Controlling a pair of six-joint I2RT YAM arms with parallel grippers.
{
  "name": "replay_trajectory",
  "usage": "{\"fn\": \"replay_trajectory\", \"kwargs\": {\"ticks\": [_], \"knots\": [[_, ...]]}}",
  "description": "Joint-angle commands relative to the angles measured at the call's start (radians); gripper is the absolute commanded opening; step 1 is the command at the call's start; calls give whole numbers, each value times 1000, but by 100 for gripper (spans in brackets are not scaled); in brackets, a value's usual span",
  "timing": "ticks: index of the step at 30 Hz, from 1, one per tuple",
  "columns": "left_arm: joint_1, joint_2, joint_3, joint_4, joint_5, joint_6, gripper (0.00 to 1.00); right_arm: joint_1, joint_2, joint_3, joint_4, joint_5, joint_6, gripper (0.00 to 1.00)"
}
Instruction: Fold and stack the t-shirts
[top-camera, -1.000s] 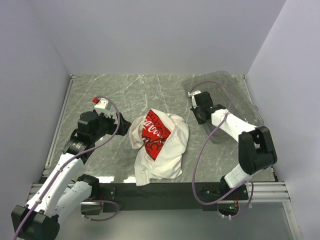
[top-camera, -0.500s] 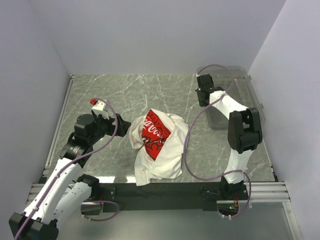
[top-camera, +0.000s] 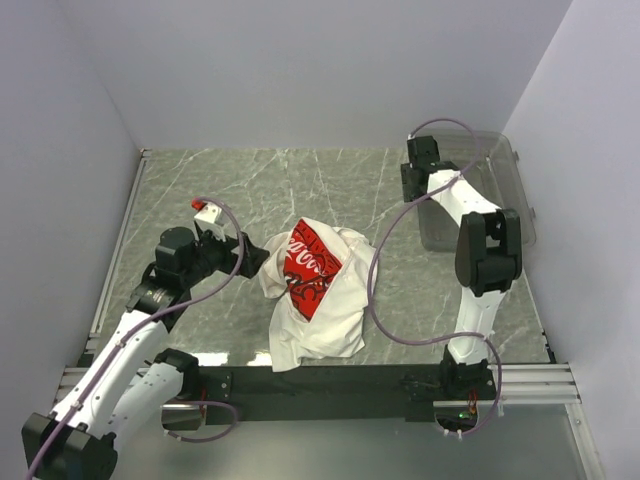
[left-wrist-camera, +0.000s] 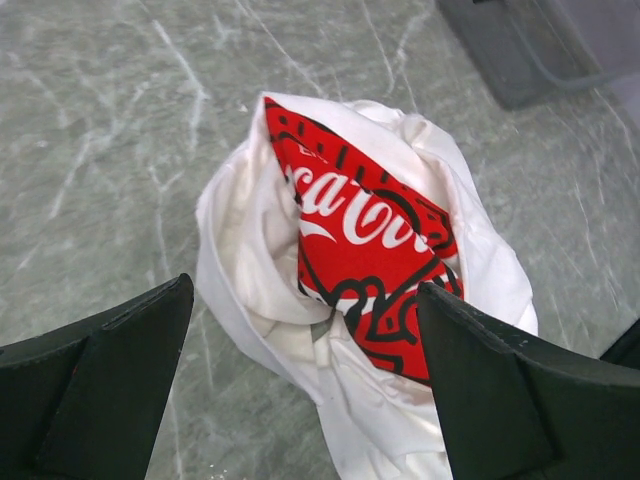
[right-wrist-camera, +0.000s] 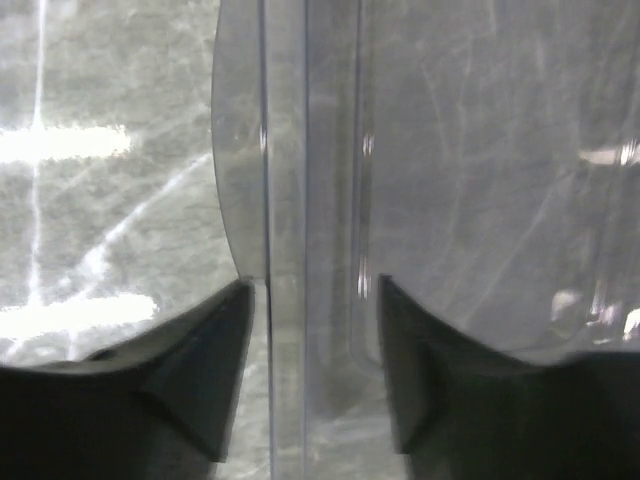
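The white t-shirt (top-camera: 322, 285) lies crumpled in the middle of the marble table, its red print with white script facing up (left-wrist-camera: 365, 225). My left gripper (top-camera: 248, 252) hovers just left of it, tilted down. In the left wrist view its gripper (left-wrist-camera: 305, 288) is open wide, the shirt's left folds lying below and between the fingers, untouched. My right gripper (top-camera: 413, 187) reaches to the back right. It (right-wrist-camera: 310, 292) is open and straddles the left wall of the clear bin (right-wrist-camera: 290, 180), with a small gap on each side.
The clear grey plastic bin (top-camera: 495, 190) stands upright in the back right corner against the wall. A metal rail (top-camera: 120, 240) runs along the table's left edge. The right arm's purple cable (top-camera: 375, 290) loops down beside the shirt.
The right arm carried the tilted bin back toward the right corner and set it upright. Its jaws then opened off the bin wall. The left gripper edged slightly toward the shirt.
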Motion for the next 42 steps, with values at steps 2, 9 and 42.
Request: {"fn": "replay_trajectory", "kwargs": {"ticks": [2,9,42], "knots": [[-6,59,-22,109,128,66,99,24,-186,-10,54,-54,-114,73],[-10,349,134,31,37,86,96,52,-446,-155,-24,-485,-300,85],[-11,833,490,-9,95,66,1,159,-594,-492,18,-895,-246,81]]}}
